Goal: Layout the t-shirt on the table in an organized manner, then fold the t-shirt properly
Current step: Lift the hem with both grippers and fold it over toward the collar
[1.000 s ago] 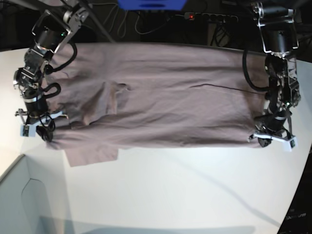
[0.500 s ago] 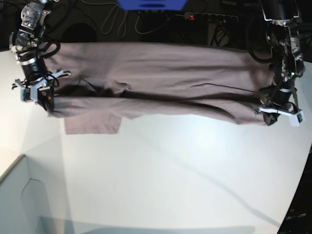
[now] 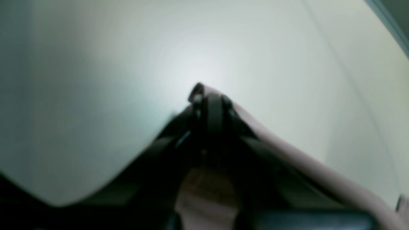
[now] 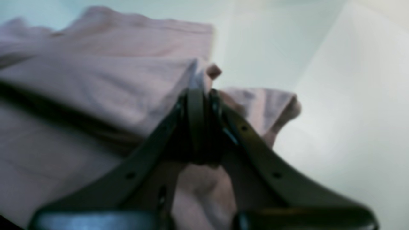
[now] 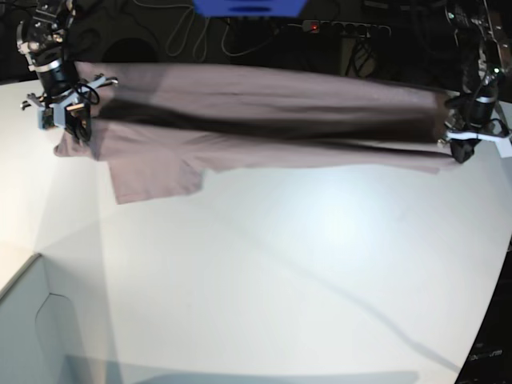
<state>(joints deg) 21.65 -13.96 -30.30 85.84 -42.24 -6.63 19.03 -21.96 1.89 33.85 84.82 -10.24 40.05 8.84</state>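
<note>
Both wrist views blurred; t-shirt (image 5: 264, 120) far edge hidden

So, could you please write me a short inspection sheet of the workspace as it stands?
Surface: white table, bare in front.
Job's things: mauve t-shirt stretched between both arms along the far edge, one sleeve lying on the table.
Clutter: pale box corner at near left.
Grippers: left tool and right tool both shut on shirt edges.
Cables: power strip and leads behind.
Surroundings: dark; blue object at the back.

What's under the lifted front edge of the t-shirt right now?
Another layer of the t-shirt lies beneath, with one sleeve flat on the white table. The table under the shirt is hidden.
</note>
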